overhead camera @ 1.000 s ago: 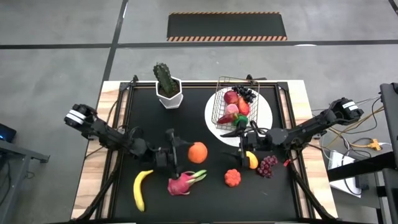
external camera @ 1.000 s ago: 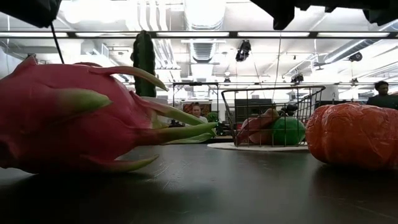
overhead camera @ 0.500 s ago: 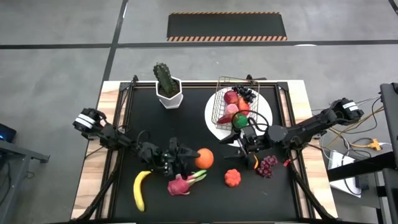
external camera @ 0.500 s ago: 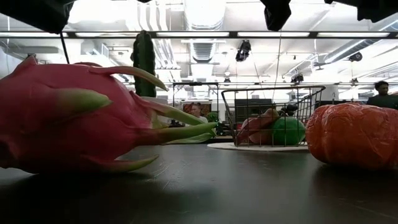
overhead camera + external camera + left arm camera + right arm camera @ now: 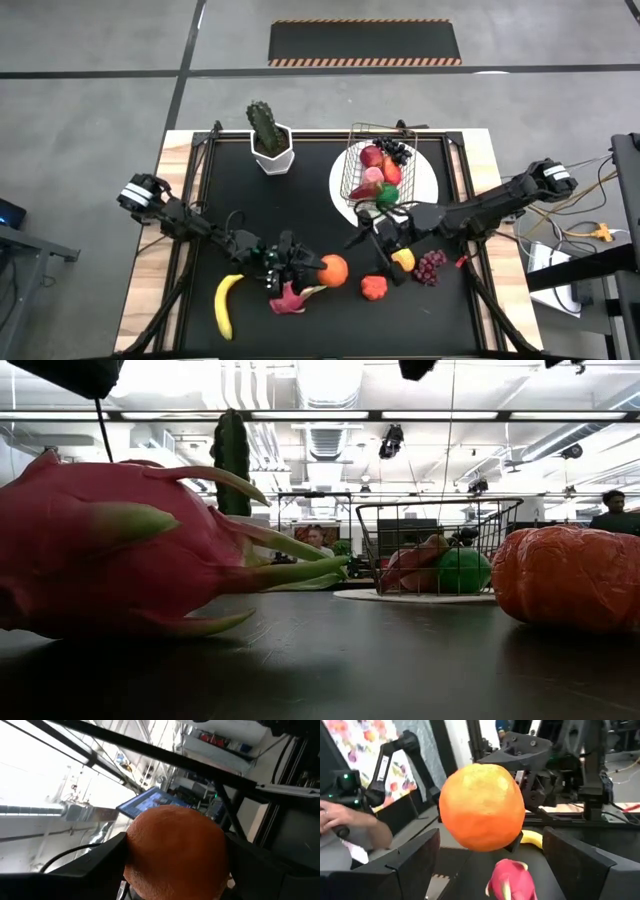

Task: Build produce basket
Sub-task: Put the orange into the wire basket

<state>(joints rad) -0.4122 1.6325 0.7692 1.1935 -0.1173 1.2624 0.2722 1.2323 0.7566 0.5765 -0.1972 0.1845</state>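
Observation:
My left gripper [image 5: 322,270] is shut on the orange [image 5: 333,270], just beside the pink dragon fruit [image 5: 289,297] lying on the black mat. Over by the mat's right side, my right gripper [image 5: 396,254] is open and empty near the yellow-orange mango [image 5: 403,260]. The wire basket [image 5: 372,170] stands on a white plate [image 5: 425,180] at the far right and holds several fruits, among them a green lime [image 5: 462,570]. A banana [image 5: 225,305], a red pomegranate [image 5: 374,288] and purple grapes [image 5: 430,267] lie on the mat. My left gripper pinches the orange by two opposite sides [image 5: 132,855] between its two fingers [image 5: 100,865]. The fingers come from the table's left, slanting upward. The orange is lifted clear of the mat. My right gripper holds nothing between its two fingers [image 5: 415,865]. The fingers lie about level and come from the table's right. The mango lies on the mat.
A green cactus in a white pot [image 5: 270,140] stands at the far left of the mat. Bare mat lies between the cactus and the fruits near the front. A person's hand [image 5: 350,820] shows beyond the table.
My left gripper has carried the orange toward the table's right and near edge while rolling its wrist. My right gripper has risen and tipped toward level.

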